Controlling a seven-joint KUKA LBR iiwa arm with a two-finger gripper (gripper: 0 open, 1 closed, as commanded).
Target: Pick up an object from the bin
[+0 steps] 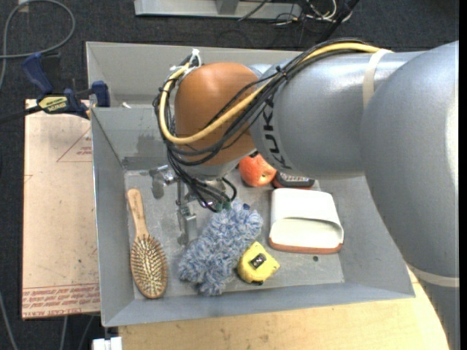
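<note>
Arm: the grey KUKA arm point(350, 115) reaches in from the right and covers the upper right part of the bin point(109, 217). Its wrist carries an orange cover point(211, 108) looped with black and yellow cables point(169, 126).
Tool: the tool point(173, 203) hangs below the orange cover, low over the left middle of the bin floor.
Tool state: spread. Its two metal fingers point(187, 221) stand apart, with bare grey floor and no object between them.
Nearest thing, right: a blue-grey fuzzy cloth point(219, 246) lies bunched on the front middle of the floor. Its upper left edge is just beside the tool's nearer finger; whether they touch cannot be told.
Nearest thing, left: a wooden hairbrush point(148, 265) lies along the left wall, bristles up, handle pointing to the back, apart from the tool.
Yellow tape measure point(257, 262): at the front, touching the cloth's right edge.
White tray with a brown rim point(306, 228): right of the cloth, near the front right.
Orange-red round thing point(255, 170): behind the tray, partly under the arm, perhaps a fruit.
Dark flat thing point(294, 181): just right of the orange-red one, mostly hidden by the arm.
</note>
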